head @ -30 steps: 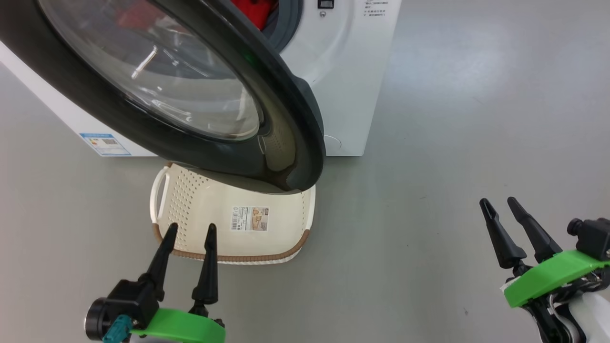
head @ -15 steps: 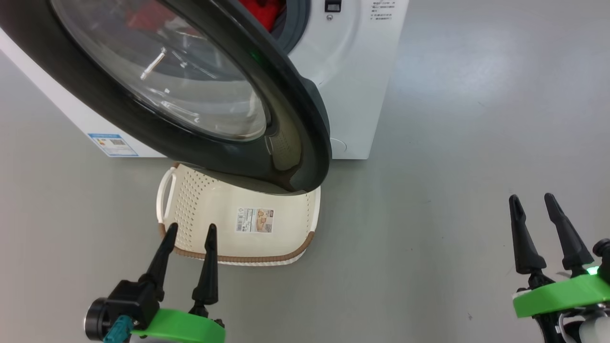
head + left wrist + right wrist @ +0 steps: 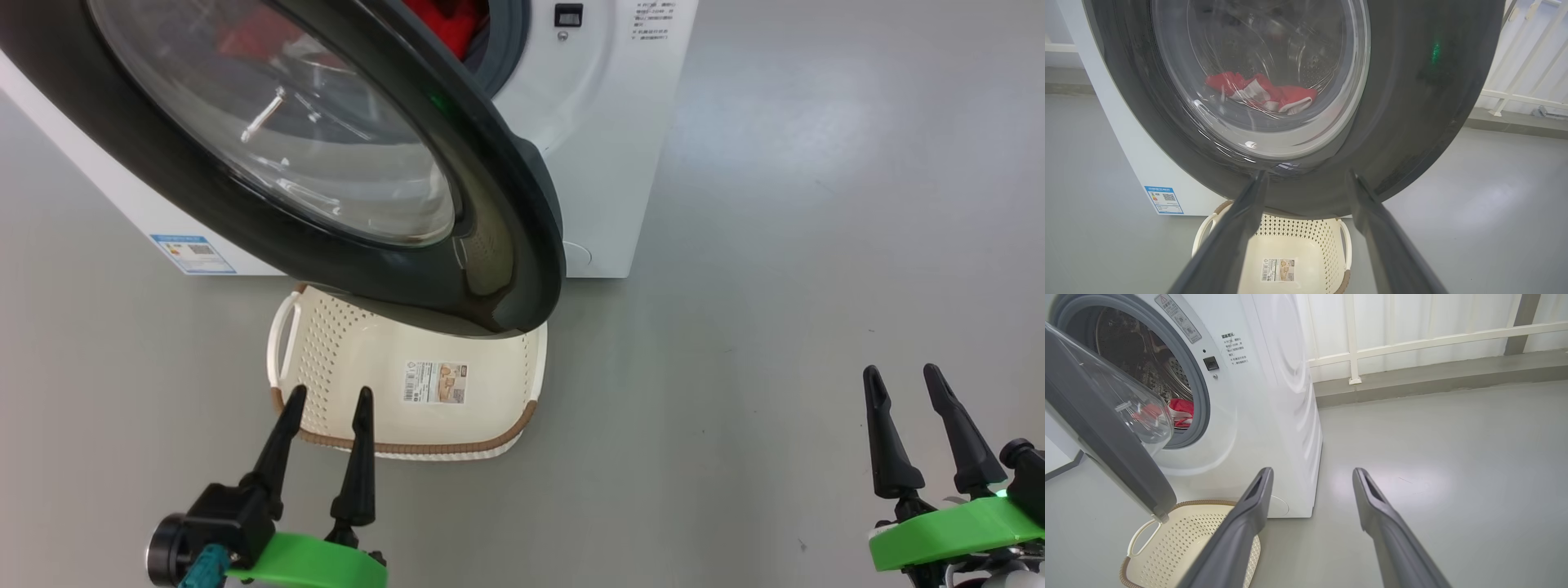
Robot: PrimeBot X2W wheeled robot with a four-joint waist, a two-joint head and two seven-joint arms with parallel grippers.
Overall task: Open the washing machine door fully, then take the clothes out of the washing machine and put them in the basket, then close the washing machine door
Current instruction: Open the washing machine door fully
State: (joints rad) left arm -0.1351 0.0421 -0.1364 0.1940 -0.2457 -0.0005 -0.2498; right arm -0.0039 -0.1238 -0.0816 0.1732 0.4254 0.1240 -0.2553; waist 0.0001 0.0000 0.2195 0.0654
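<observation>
The washing machine (image 3: 604,155) (image 3: 1274,396) stands white at the top of the head view. Its door (image 3: 326,163) (image 3: 1412,102) (image 3: 1106,445), black-rimmed with a clear glass bowl, hangs partly open over the basket (image 3: 359,384) (image 3: 1298,241) (image 3: 1184,543) on the floor. Red clothes (image 3: 1261,96) (image 3: 1182,412) (image 3: 445,20) lie inside the drum. My left gripper (image 3: 328,396) (image 3: 1306,179) is open, empty, fingertips over the basket's near rim, just short of the door. My right gripper (image 3: 904,376) (image 3: 1310,473) is open and empty, far right of the machine.
Grey floor (image 3: 775,245) stretches wide to the right of the machine. A white railing and low kerb (image 3: 1412,355) run behind it. A blue label (image 3: 193,253) marks the machine's lower left front.
The head camera shifted slightly. My right gripper drew back toward the lower right, away from the machine. Left gripper, door and basket have held still.
</observation>
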